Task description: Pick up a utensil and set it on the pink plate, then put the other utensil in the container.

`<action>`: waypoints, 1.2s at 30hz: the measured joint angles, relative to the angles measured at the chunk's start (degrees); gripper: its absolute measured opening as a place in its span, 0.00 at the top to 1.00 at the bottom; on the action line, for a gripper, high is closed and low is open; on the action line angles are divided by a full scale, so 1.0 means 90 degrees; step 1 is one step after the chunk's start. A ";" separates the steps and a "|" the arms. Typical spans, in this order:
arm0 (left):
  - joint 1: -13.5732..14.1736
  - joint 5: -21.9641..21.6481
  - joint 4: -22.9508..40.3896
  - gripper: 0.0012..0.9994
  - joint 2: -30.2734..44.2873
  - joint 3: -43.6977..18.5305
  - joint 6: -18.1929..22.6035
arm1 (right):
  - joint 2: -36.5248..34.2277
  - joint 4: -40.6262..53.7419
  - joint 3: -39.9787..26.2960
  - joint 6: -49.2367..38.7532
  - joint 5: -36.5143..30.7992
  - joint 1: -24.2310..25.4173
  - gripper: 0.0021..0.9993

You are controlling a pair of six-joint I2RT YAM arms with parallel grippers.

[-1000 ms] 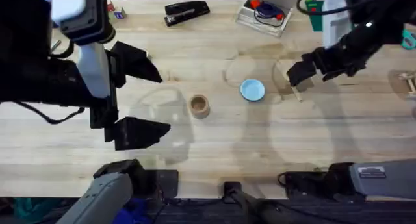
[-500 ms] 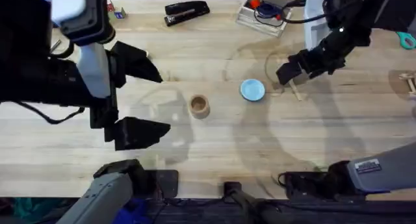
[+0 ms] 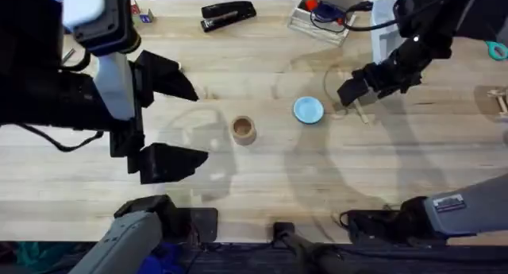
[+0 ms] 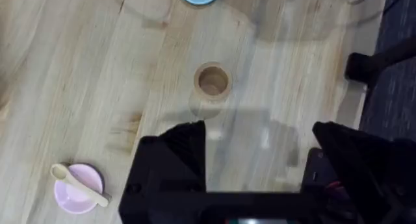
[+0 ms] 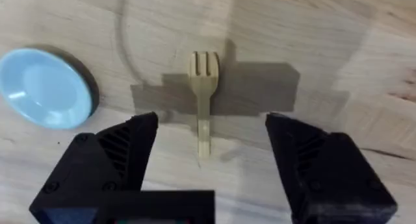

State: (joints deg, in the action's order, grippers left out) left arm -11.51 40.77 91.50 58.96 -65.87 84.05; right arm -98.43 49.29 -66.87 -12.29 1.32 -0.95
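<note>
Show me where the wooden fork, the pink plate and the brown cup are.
wooden fork (image 5: 203, 113), right wrist view, on its neck.
pink plate (image 4: 73, 193), left wrist view, on its bare face.
brown cup (image 4: 212, 80), left wrist view, in its hollow.

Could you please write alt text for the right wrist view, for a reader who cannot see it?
A small light wooden fork lies flat on the pale wooden table, centred between the open black fingers of the right gripper above it. A small round light blue plate rests on the table beside the fork, apart from it.
</note>
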 joint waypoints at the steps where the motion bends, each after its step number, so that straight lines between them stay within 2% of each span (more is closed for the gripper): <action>1: 0.0000 0.0000 0.0000 0.01 0.0000 0.0000 -0.0001 | 0.0000 -0.0015 0.0009 0.0001 0.0000 0.0000 0.00; 28: 0.0000 0.0000 -0.0001 0.01 0.0000 0.0000 0.0000 | -0.0442 -0.0016 -0.0112 -0.0008 -0.0101 -0.0018 0.01; 31: 0.0000 0.0000 0.0000 0.01 0.0000 0.0000 0.0000 | -0.0452 -0.0017 -0.0114 -0.0019 -0.0154 -0.0019 0.07; 32: 0.0000 0.0000 0.0000 0.01 0.0000 0.0001 0.0000 | -0.0454 -0.0022 -0.0114 -0.0027 -0.0185 -0.0019 0.11; 36: 0.0000 0.0000 -0.0002 0.01 0.0000 0.0001 0.0000 | -0.0466 -0.0044 -0.0124 -0.0062 -0.0262 0.0015 0.43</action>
State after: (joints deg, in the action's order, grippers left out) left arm -11.51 40.77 91.48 58.96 -65.86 84.05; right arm -102.63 48.90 -67.99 -12.85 -1.04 -0.82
